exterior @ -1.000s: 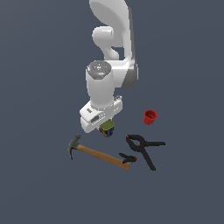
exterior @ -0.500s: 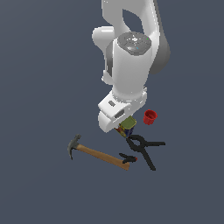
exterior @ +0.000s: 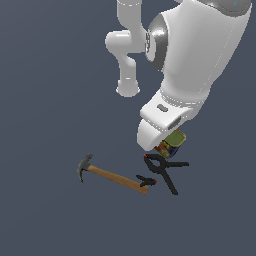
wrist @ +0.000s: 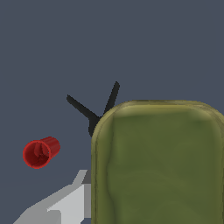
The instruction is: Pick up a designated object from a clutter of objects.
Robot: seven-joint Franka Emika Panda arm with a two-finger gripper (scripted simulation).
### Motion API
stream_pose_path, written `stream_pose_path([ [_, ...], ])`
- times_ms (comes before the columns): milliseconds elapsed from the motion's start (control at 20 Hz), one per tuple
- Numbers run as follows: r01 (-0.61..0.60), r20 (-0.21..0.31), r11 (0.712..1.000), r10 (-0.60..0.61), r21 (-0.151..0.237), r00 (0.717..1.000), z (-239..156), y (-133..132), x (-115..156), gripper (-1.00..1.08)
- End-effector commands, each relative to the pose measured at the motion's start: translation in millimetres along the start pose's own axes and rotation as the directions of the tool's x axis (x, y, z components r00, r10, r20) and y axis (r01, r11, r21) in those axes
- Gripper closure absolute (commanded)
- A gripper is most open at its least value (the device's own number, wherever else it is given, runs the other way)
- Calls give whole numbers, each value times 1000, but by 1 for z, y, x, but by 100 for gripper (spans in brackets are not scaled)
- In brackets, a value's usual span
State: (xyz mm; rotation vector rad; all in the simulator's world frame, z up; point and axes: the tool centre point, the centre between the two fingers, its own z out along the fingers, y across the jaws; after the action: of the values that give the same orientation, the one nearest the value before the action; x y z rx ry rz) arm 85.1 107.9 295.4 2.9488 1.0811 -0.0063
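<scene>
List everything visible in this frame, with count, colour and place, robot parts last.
green can: one, olive-green with blue and yellow label parts, tucked under the robot's hand, filling the wrist view.
hammer: one, wooden handle and dark head, lying on the floor toward the exterior view's left.
spring clamps: two, black with red tips, the larger below the can, the smaller at the hammer handle's end.
red cup: one, red, standing upright, seen only in the wrist view.
arm: one, white, looming over the clutter.
pincer: one, mostly hidden; holds the can.
</scene>
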Motion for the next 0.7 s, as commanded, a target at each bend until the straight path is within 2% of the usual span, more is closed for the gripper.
stream_pose_path([
  [0,-1,-3,1000,1,-2,1000,-16,-5,15,108],
  [650,-1,-4,1000,1,-1,1000,-71,-25,73,108],
])
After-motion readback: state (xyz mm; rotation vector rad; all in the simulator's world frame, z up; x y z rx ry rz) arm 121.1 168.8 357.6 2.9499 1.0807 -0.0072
